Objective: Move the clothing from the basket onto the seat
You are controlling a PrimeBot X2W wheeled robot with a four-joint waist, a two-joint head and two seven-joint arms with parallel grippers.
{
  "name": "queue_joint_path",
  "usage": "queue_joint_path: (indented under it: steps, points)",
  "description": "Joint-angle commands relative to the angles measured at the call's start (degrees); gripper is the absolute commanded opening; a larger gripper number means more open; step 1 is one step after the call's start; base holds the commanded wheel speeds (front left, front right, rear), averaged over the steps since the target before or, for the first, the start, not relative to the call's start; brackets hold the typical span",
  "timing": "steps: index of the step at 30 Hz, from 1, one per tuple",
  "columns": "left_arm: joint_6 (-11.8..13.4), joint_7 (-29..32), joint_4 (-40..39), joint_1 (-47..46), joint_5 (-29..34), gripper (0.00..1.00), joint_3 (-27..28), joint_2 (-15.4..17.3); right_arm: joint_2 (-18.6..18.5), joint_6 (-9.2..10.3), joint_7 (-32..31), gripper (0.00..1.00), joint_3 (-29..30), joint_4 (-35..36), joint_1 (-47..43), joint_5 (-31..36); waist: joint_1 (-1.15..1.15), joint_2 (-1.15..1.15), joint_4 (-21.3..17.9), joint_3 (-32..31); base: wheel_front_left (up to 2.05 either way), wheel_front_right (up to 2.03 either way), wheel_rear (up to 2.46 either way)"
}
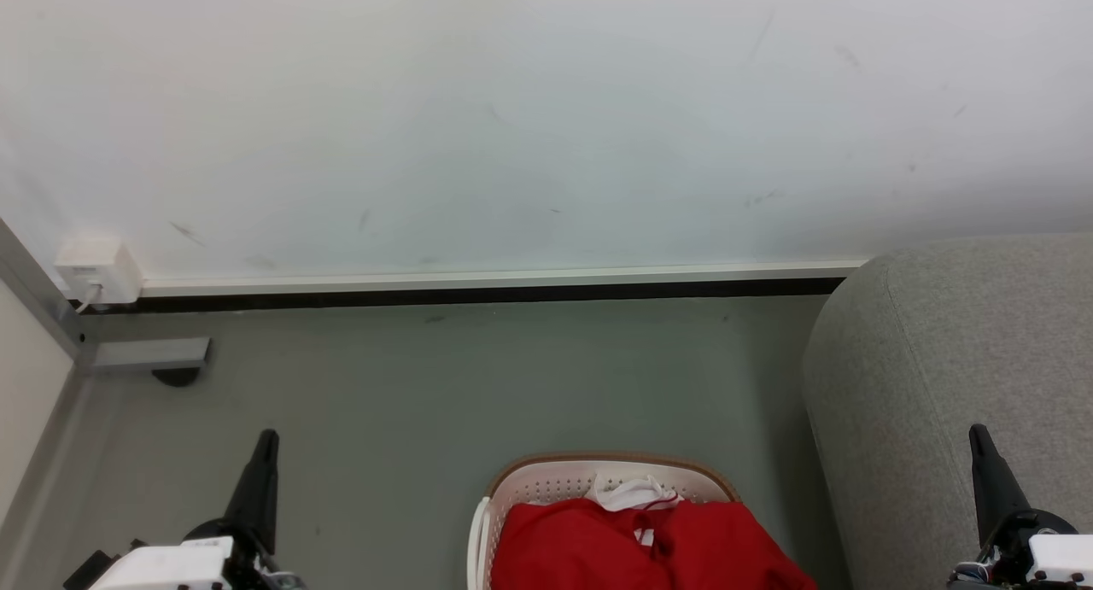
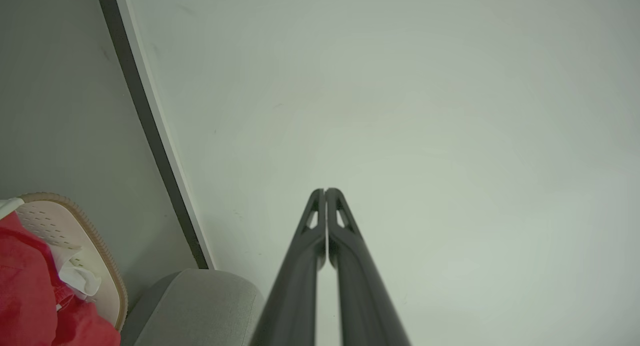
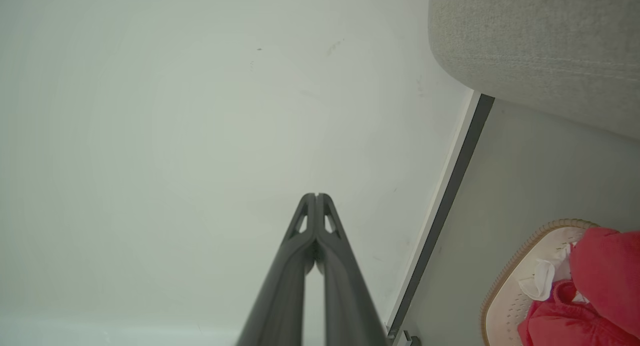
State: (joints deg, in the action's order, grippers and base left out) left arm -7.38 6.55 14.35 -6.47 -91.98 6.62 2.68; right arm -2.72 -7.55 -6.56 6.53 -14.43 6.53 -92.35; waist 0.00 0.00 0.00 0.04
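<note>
A plain living-room corner: grey sofa (image 1: 956,385), laundry basket (image 1: 546,486), bare white wall (image 1: 512,120), grey floor (image 1: 478,385).

The head camera looks forward and down over the floor (image 1: 410,385). The wall (image 1: 546,103) fills its upper half, the basket (image 1: 546,485) sits close below and is cut by the bottom edge, and the sofa (image 1: 939,359) is at the right. Each wrist camera looks closely along its own pair, the left fingers (image 2: 300,286) and the right fingers (image 3: 290,286), at the wall. Both are rolled so the skirting (image 1: 478,295) runs steeply. All three views share the basket's far rim, the clothing (image 1: 581,547), the sofa's arm and the skirting.
</note>
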Motion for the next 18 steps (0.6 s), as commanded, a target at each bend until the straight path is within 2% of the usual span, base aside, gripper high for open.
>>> queue_joint_path:
  steps: [1, 5, 6, 12, 18]
  points:
    - [-0.26, 0.23, -0.09, -0.34, -0.70, 0.00, 0.08, 0.40, -0.33, 0.13, -0.20, 0.00, 0.18, 0.29, 0.23, -0.01, 0.00, 0.00, 0.00, 0.00, 0.00, 0.00, 0.00]
    - [-0.26, 0.23, -0.09, -0.34, -0.70, 0.00, 0.08, 0.40, -0.33, 0.13, -0.20, 0.00, 0.19, 0.29, 0.23, -0.01, 0.00, 0.00, 0.00, 0.00, 0.00, 0.00, 0.00]
    - [0.00, 0.00, 0.04, 0.01, 0.01, 1.00, 0.00, -0.01, 0.01, 0.00, 0.00, 1.00, 0.00, -0.05, -0.01, 0.00, 0.00, 0.00, 0.00, 0.00, 0.00, 0.00, 0.00]
    - [0.05, -1.40, 0.53, 0.53, 0.52, 1.00, -1.37, -0.19, 0.23, 0.00, 1.40, 1.00, -0.46, -0.39, -0.92, 0.87, 0.00, 0.00, 0.01, 0.04, 0.00, 0.00, 0.00]
    - [0.03, -3.12, 0.42, 0.52, 2.80, 1.00, -2.53, -0.14, 0.18, 0.01, 3.12, 1.00, -0.26, 0.20, -1.42, 5.79, 0.00, 0.00, 0.01, 0.10, 0.00, 0.00, 0.00]
